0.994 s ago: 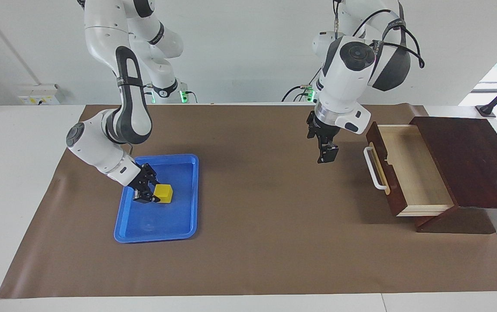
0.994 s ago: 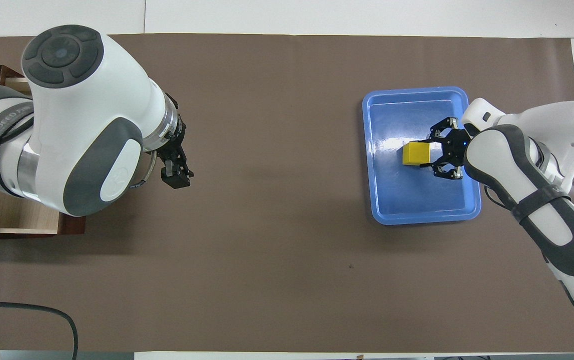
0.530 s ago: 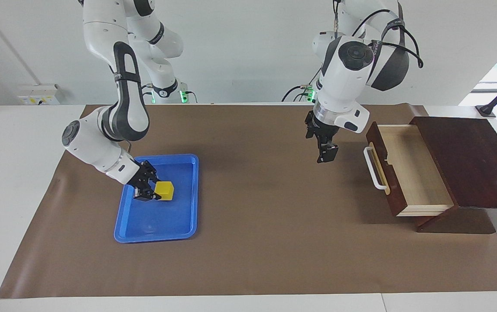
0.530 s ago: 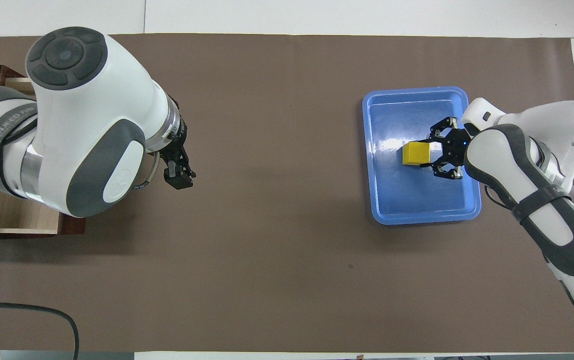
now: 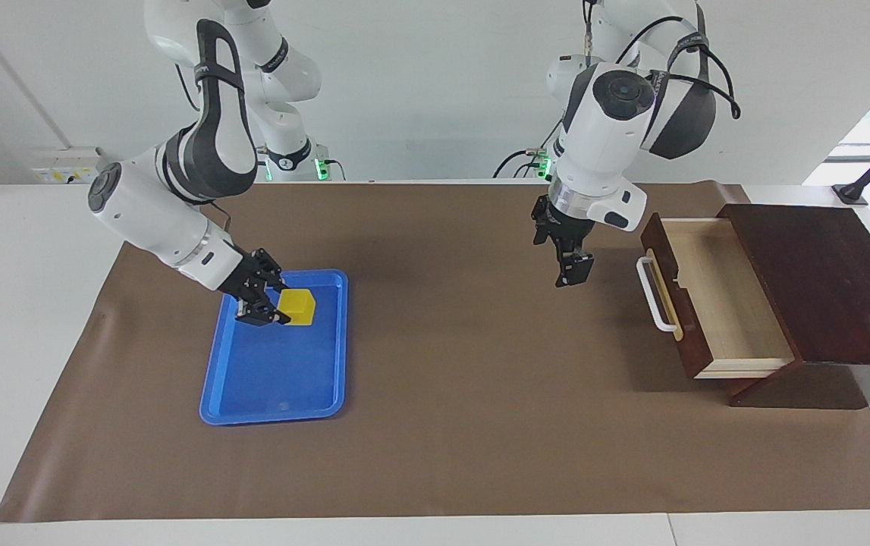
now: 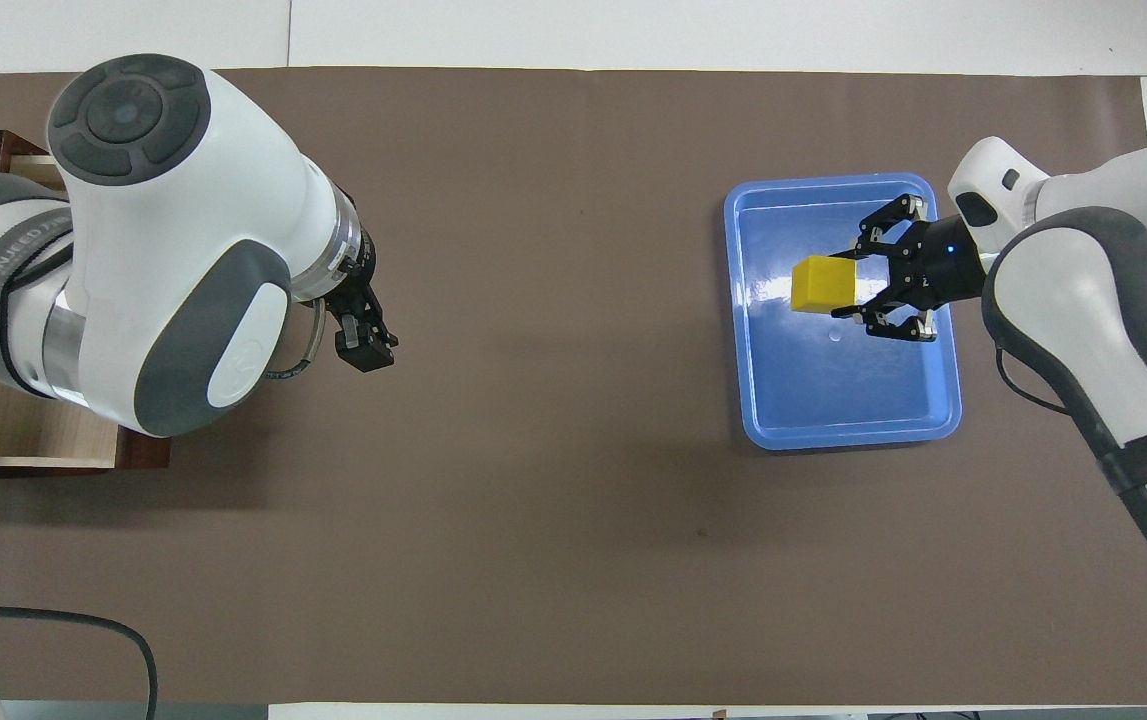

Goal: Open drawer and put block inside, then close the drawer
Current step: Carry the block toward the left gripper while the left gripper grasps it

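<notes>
The block [image 5: 299, 305] [image 6: 818, 285], a small yellow cube, hangs a little above the blue tray [image 5: 275, 413] [image 6: 848, 435], and my right gripper [image 5: 279, 305] [image 6: 853, 282] is shut on it. The drawer [image 5: 723, 296] [image 6: 33, 440] stands pulled out of its dark wooden cabinet [image 5: 821, 280] at the left arm's end of the table. Its pale wood interior is bare and its white bar handle [image 5: 654, 296] faces the table's middle. My left gripper [image 5: 573, 273] [image 6: 368, 355] hovers over the mat in front of the drawer, open, with nothing in it.
A brown mat [image 5: 465, 425] covers most of the table. The blue tray lies on it at the right arm's end, with nothing else in it. In the overhead view the left arm hides most of the drawer and cabinet.
My right gripper has lifted the block off the tray floor and drawn it slightly toward the table's middle. The left arm has barely shifted.
</notes>
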`<state>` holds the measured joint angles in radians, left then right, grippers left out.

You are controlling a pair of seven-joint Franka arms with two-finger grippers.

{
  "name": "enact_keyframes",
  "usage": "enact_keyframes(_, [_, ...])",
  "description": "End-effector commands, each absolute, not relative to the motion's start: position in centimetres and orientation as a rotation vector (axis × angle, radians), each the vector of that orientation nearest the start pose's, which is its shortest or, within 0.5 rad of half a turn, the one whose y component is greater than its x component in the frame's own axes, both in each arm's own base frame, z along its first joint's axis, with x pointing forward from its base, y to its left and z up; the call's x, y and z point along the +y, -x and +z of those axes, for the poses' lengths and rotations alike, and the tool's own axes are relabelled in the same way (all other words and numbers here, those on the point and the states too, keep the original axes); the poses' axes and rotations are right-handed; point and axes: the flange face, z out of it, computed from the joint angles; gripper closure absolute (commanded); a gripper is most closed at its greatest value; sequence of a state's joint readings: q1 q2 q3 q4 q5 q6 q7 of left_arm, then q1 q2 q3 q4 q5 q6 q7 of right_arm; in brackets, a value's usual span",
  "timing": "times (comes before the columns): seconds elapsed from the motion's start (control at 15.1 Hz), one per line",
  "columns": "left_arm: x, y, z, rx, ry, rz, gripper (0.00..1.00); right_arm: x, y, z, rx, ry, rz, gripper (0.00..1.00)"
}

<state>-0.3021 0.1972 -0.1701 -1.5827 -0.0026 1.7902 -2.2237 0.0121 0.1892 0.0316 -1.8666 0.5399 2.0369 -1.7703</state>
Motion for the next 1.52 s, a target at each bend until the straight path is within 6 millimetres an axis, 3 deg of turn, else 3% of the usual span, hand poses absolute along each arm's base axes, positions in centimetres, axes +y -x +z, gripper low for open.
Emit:
enact_keyframes(0.0, [-30.3,-55.2,51.0,2.382,-2.022,-0.068,0.0,10.0,-60.9,43.8,-1.882,2.011,-0.483,1.0])
enact_keyframes(0.4, [-35.8,-54.6,51.5,2.306,-2.074,-0.073,0.0,18.0,-60.0,45.2,-1.852,2.08,-0.411,1.0])
enact_keyframes(0.53, [-36.9,-55.9,51.2,2.3,-2.096,-0.058,0.0,20.5,-59.6,45.4,-1.871,2.098,-0.436,1.0])
enact_keyframes(0.66, [-39.5,-57.1,50.5,2.292,-2.151,-0.051,0.0,23.1,-58.7,45.4,-1.864,2.115,-0.407,1.0])
enact_keyframes(0.93, [-43.1,-56.8,48.3,2.282,-2.194,0.015,0.0,24.2,-58.5,45.5,-1.873,2.124,-0.429,1.0])
enact_keyframes(1.06, [-43.6,-56.6,48.2,2.269,-2.191,0.019,0.0,26.0,-57.9,45.6,-1.891,2.109,-0.441,1.0])
enact_keyframes(1.46, [-45.9,-55.7,48.0,2.194,-2.196,0.017,0.0,27.0,-57.5,45.7,-1.878,2.119,-0.449,1.0])
